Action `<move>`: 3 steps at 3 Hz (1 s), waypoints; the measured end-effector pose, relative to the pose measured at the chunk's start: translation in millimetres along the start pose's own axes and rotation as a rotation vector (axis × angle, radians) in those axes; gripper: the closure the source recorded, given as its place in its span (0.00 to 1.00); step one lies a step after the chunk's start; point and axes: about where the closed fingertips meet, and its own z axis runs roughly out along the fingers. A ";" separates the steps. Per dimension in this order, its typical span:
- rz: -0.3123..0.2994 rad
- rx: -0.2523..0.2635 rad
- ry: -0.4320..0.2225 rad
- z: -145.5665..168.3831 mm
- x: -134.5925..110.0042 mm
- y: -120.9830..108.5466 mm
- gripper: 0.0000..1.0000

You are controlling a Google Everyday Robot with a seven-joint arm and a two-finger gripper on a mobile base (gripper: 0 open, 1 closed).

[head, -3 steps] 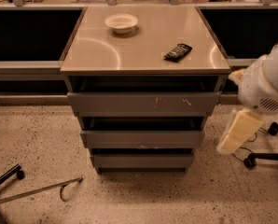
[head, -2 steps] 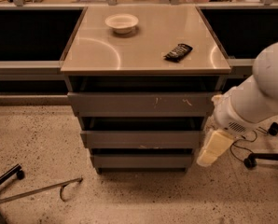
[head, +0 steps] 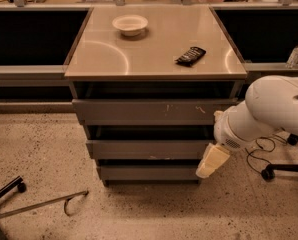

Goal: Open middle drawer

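Observation:
A grey cabinet [head: 154, 74] with three drawer fronts stands in the middle. The middle drawer [head: 146, 149] is a plain grey front, sitting with dark gaps above and below it, between the scuffed top front [head: 149, 112] and the small bottom front [head: 146, 172]. My white arm [head: 269, 114] comes in from the right. My gripper [head: 211, 161], a cream-coloured piece pointing down and left, is at the right end of the middle drawer, overlapping the corner between the middle and bottom fronts.
A white bowl [head: 130, 24] and a dark snack packet [head: 191, 55] lie on the cabinet top. A water bottle [head: 296, 53] stands on the ledge at right. A chair base [head: 281, 170] and cables lie on the floor at right, metal legs [head: 34, 204] at left.
My arm has swung left across the view, bringing the gripper from right of the cabinet to the right end of the middle drawer. The drawers have not moved.

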 end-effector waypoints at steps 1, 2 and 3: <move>0.000 0.000 0.000 0.0 0.0 0.0 0.00; -0.004 -0.001 -0.015 12.5 4.6 0.0 0.00; -0.034 -0.028 -0.043 49.7 13.6 -11.5 0.00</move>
